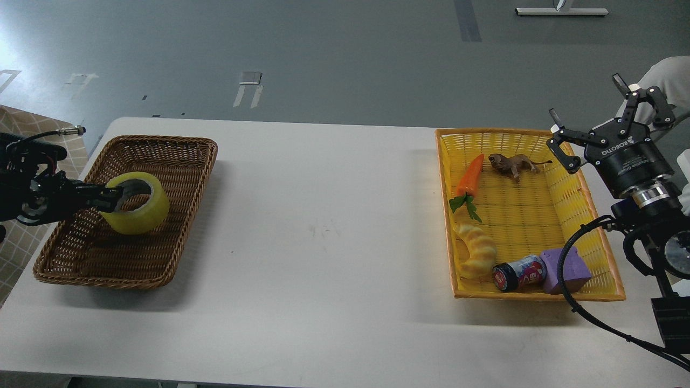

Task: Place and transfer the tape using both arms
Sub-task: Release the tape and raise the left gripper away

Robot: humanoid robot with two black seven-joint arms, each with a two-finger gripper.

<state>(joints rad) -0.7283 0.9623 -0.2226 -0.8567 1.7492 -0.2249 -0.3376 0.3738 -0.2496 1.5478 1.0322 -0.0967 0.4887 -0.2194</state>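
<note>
The tape, a thick yellow roll with a grey-white core, is inside the brown wicker basket at the left of the table. My left gripper comes in from the left and is shut on the roll's near wall, one finger inside the core. I cannot tell whether the roll rests on the basket floor or hangs just above it. My right gripper is open and empty, raised beside the far right corner of the yellow basket.
The yellow basket holds a toy carrot, a toy lion, a yellow twisted bread toy, a small can and a purple block. Bare white table lies between the baskets.
</note>
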